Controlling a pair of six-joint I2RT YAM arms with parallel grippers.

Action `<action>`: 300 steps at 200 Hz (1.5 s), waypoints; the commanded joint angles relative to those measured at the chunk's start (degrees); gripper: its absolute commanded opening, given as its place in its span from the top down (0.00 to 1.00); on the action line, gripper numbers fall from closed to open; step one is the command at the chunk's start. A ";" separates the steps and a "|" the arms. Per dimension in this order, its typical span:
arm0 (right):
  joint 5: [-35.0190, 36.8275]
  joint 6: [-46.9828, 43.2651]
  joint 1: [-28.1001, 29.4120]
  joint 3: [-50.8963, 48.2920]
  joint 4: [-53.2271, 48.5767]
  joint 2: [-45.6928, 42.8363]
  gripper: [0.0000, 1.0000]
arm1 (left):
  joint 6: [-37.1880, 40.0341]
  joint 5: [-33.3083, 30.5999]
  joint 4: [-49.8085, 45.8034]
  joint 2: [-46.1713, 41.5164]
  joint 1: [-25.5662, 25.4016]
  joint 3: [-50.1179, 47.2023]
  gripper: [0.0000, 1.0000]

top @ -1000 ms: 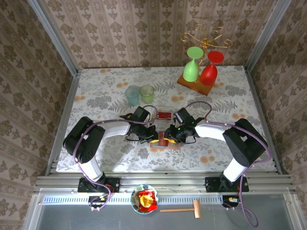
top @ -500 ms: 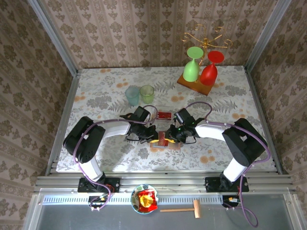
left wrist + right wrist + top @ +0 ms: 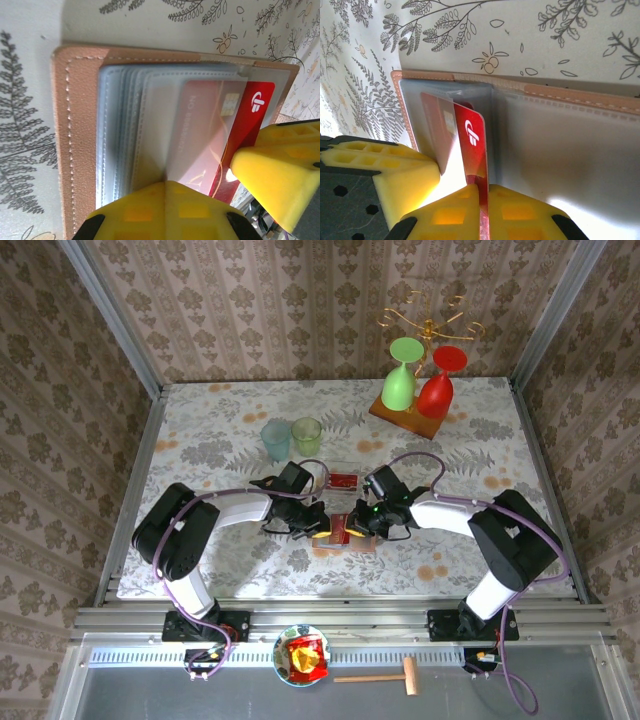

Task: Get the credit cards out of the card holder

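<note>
Card extraction in hand. Left pincer (image 3: 165, 205), closed, pressed on clear sleeves (image 3: 125, 125) of open tan leather card holder (image 3: 75, 125), laid flat on floral surface (image 3: 220, 430). Red plastic credit card (image 3: 472, 135), half out of sleeve, clamped by right pincer (image 3: 482, 200). Straight outward pull called for next, holder pinned. Counted: one holder, one gripped card, second red card (image 3: 344, 481) lying just beyond.
</note>
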 commanded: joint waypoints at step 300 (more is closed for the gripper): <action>4.73 -3.65 -0.70 1.59 -10.15 -4.82 0.89 | -0.33 0.58 1.03 0.27 0.78 -0.69 0.96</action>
